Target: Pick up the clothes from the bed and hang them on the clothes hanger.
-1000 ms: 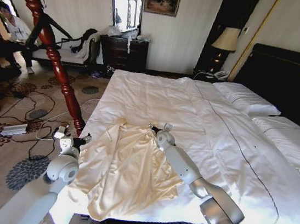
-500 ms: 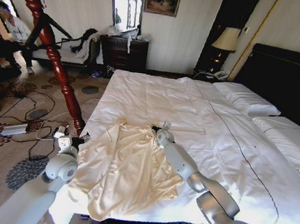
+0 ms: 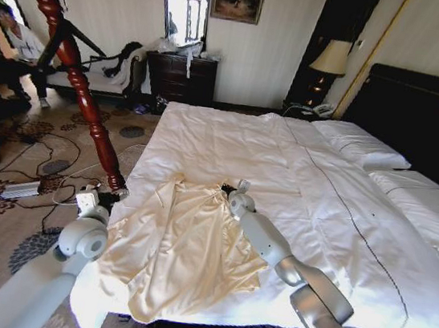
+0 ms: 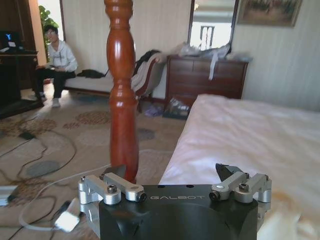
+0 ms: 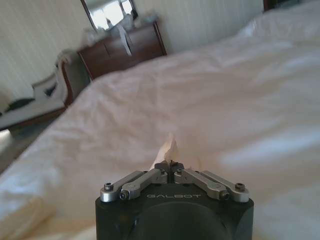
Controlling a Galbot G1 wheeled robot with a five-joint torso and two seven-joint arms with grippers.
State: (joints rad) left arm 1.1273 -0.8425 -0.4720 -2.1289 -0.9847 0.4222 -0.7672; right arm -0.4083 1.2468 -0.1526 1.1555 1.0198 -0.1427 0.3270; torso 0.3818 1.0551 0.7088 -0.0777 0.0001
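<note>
i've got the right gripper (image 5: 170, 165) pinched on a fold of the clothes (image 3: 184, 248) near the collar end — cream fabric pokes up between its tips. the garment lies spread flat on the near left part of the bed (image 3: 344, 205), so the lift hasn't begun. my left gripper (image 4: 175, 187) hangs spread apart off the bed's left edge, beside the red wooden post (image 4: 122, 95). lifting and hanging are left to do.

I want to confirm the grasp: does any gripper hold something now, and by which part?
The right gripper is shut on the shirt, pinching a fold near its collar end. The left gripper is open, holding nothing.
</note>
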